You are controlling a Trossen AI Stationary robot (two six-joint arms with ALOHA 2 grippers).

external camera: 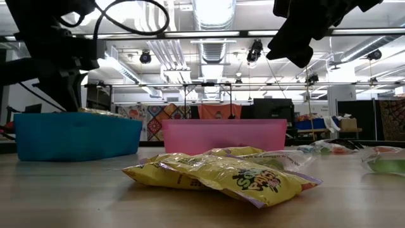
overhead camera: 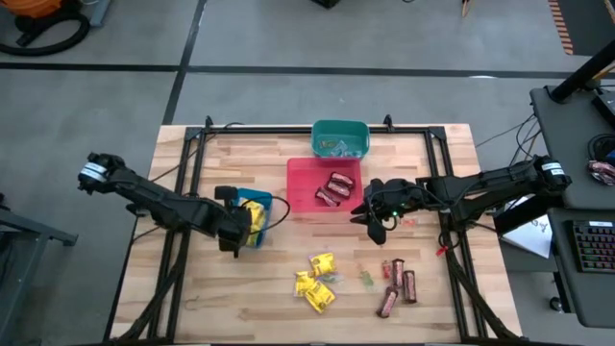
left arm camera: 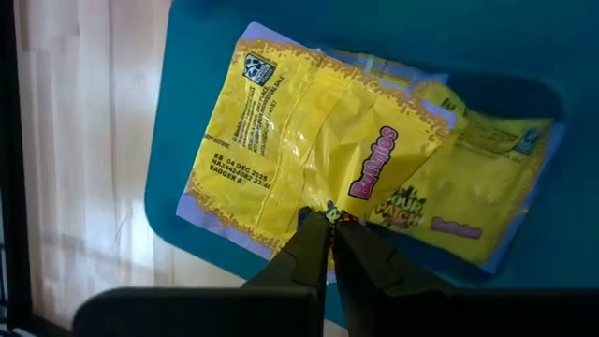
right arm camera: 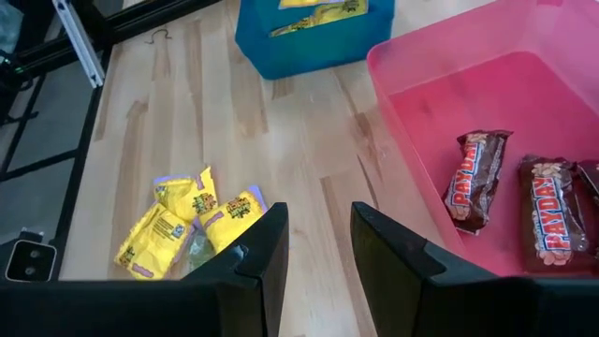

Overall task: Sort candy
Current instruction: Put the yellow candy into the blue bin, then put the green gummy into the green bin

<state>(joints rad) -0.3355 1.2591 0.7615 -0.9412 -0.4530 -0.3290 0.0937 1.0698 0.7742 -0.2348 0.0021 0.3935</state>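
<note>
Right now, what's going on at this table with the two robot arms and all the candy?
The robot is sorting candy into bins. The left gripper is over the blue bin, pinched shut on a yellow packet. The right gripper hangs open and empty beside the red bin, which holds brown bars. More yellow packets and brown bars lie unsorted on the table. A teal bin holds small pieces.

"PAYDAY" reads on the brown bars [right arm camera: 474, 181] in the pink bin [right arm camera: 412, 84]; "SOUR PATCH" on the yellow packets [left arm camera: 318, 159].
</note>
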